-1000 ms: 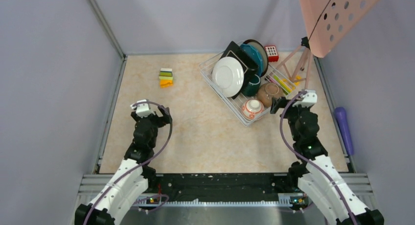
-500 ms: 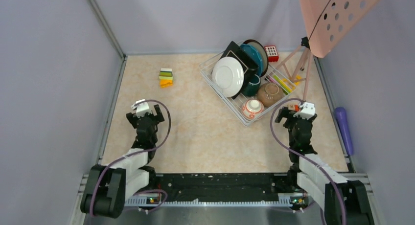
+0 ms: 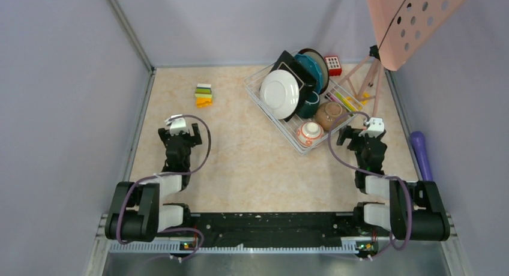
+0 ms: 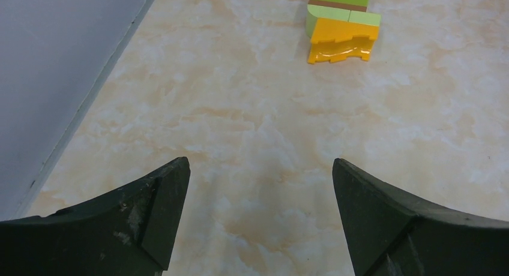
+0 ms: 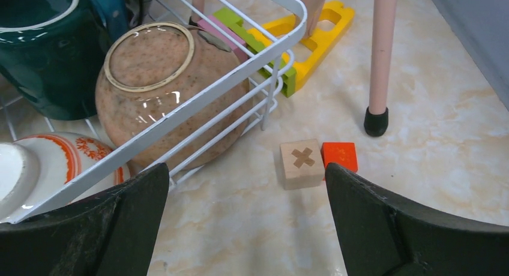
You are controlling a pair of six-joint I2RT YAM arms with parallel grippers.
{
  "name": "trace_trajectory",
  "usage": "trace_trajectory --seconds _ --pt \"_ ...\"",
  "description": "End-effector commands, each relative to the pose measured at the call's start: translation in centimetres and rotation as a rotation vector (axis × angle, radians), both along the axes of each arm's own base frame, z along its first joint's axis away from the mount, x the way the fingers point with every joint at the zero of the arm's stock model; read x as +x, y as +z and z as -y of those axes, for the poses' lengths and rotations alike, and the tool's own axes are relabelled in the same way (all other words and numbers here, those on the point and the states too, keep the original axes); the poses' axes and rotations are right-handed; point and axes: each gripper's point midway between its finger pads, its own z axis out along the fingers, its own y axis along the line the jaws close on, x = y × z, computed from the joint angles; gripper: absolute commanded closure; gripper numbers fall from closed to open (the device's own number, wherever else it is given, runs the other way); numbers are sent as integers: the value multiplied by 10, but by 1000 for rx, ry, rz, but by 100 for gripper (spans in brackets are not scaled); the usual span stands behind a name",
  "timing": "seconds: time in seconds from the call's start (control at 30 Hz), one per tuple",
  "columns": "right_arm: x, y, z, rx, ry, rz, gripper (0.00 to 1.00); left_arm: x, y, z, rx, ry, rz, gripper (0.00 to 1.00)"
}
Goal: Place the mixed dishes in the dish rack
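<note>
The white wire dish rack [image 3: 286, 138] stands at the back right and holds the dishes. In it stand a white plate [image 3: 279, 93], a dark square plate [image 3: 287, 63] and a blue plate [image 3: 310, 69]. A teal mug [image 3: 309, 105], a brown bowl [image 3: 329, 115] and an orange-marked bowl [image 3: 310, 132] lie in front. My right gripper [image 3: 355, 135] is open and empty above the table beside the rack's near right corner. In the right wrist view [image 5: 246, 174] it faces the rack rim [image 5: 240, 65], brown bowl [image 5: 162, 90] and mug [image 5: 42, 48]. My left gripper [image 3: 178, 134] is open and empty, far left.
A stack of coloured blocks [image 3: 203, 96] sits at the back left and shows in the left wrist view [image 4: 341, 27]. A wooden X block [image 5: 302, 162] and a small red block [image 5: 340, 156] lie by a pink stand leg [image 5: 381, 54]. A red cube [image 3: 333, 65] is behind the rack.
Both arms have lowered their grippers. The right gripper has drawn slightly nearer, away from the rack. The dishes have not moved.
</note>
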Motion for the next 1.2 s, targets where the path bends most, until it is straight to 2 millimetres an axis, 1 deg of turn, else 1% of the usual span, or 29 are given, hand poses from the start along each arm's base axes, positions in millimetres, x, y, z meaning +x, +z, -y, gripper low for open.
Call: trace_trajectory --seconds 0.0,0.03,0.13,0.2,0.27,0.3,0.37,0.43,0.5,0.53,0.6,0.63,0.67,0.73,0.77,0.8,0.83,0.9,0.97,1.0,1.03,1.07,1.1,1.17 --pt "6 32 -11 19 63 103 2 7 30 -3 -16 13 93 7" --pt "3 33 -9 22 51 116 2 1 28 -5 -28 29 100 7" --pt "-1 35 -4 9 23 124 2 -10 31 -22 -23 124 124 8" --pt "-6 35 -2 -6 20 119 2 -11 32 -16 -14 86 130 8" --pt "-8 39 2 -22 -2 149 2 -9 31 -11 -11 53 114 9" --pt "-7 39 2 -26 -2 157 2 -8 30 -14 -9 71 111 9" --pt "3 39 2 -30 6 151 2 -5 32 -17 -7 90 121 8" --pt "7 42 -2 -36 28 196 3 -1 34 -19 14 94 136 9" --pt "9 36 -2 -43 29 193 4 5 32 -22 14 109 119 10" --pt "13 31 -2 -41 31 177 5 9 29 -20 9 95 90 13" --pt "19 22 -4 -45 45 159 6 17 30 -19 5 80 80 14" --pt "22 21 -4 -41 46 160 6 20 30 -18 4 72 82 14" --pt "22 16 -5 -44 48 130 6 21 29 -16 2 63 79 14" --pt "25 16 -4 -41 44 122 6 20 29 -14 -30 60 90 13" --pt "27 15 -4 -38 45 118 6 18 26 -13 -47 52 93 10" --pt "29 12 -4 -39 45 98 4 19 27 -10 -59 25 139 9" --pt "30 12 -4 -41 45 91 2 18 18 -5 -62 -8 146 9" --pt "31 14 -7 -43 62 100 1 22 24 4 -27 -76 234 14" --pt "31 12 -11 -54 91 92 1 22 8 -2 -49 -34 121 13" --pt "31 12 -11 -52 88 96 1 26 5 -3 -66 -17 76 13" --pt "31 13 -11 -54 90 95 1 33 6 -5 -55 -10 70 14" --pt "31 13 -11 -54 91 95 1 39 7 -5 -48 -14 74 6" --pt "31 13 -11 -53 91 96 1 39 8 -12 -50 -2 87 2" --pt "32 13 -11 -54 90 96 1 39 7 -12 -60 0 78 2"
